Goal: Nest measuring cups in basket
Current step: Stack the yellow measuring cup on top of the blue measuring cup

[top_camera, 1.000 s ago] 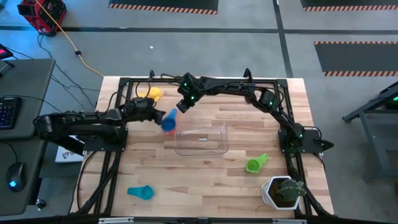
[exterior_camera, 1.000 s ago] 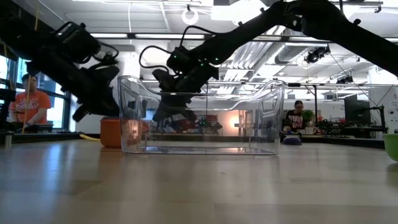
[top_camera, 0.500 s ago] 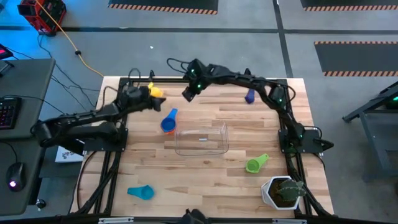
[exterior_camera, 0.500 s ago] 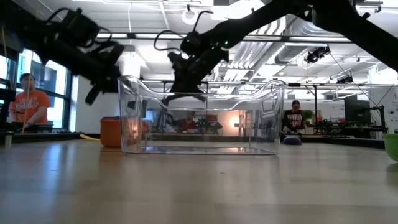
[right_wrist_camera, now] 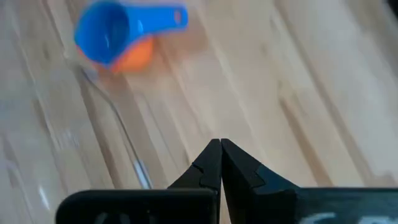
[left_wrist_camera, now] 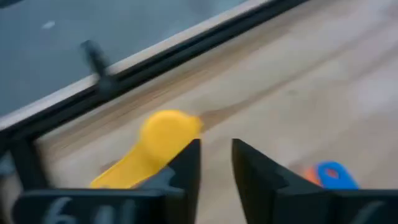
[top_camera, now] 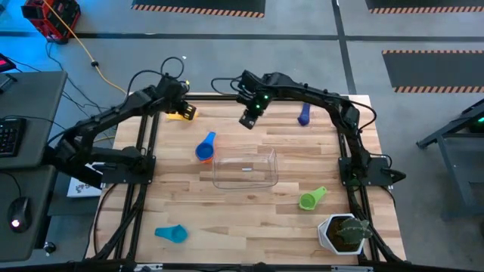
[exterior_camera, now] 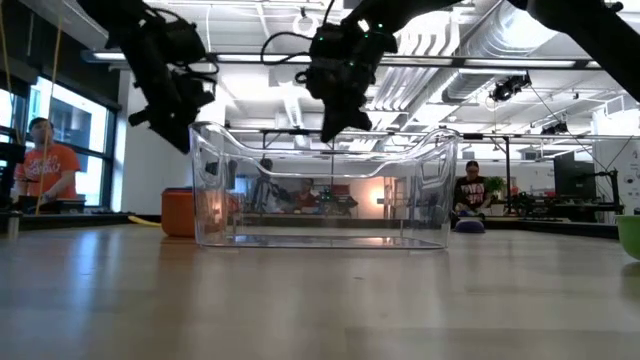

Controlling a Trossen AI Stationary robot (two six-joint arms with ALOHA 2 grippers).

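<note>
Standing near the middle of the table (top_camera: 249, 219), the clear basket (top_camera: 245, 169) is taken as the landmark; nothing can be made out inside it. A blue cup (top_camera: 205, 147) nested in an orange cup (right_wrist_camera: 138, 56) is seen just off the basket's far left corner, close to its wall but not in it. A yellow cup (top_camera: 185, 113) is found farther out beyond that same corner, near the table's far edge. A dark blue cup (top_camera: 304, 116) is seen beyond the basket's far right corner, well apart from it. A green cup (top_camera: 311, 199) lies on the near right side of the basket, and a light blue cup (top_camera: 172, 233) is placed well off its near left corner. A white pot with a plant (top_camera: 344, 233) is set past the green cup, at the table's near right corner.

The left gripper (left_wrist_camera: 216, 163) is held above the table just beside the yellow cup, far left of the basket; its fingers are seen slightly parted with nothing between them. The right gripper (right_wrist_camera: 221, 163) is raised above the table behind the basket's far wall, with its fingers pressed together and nothing held.
</note>
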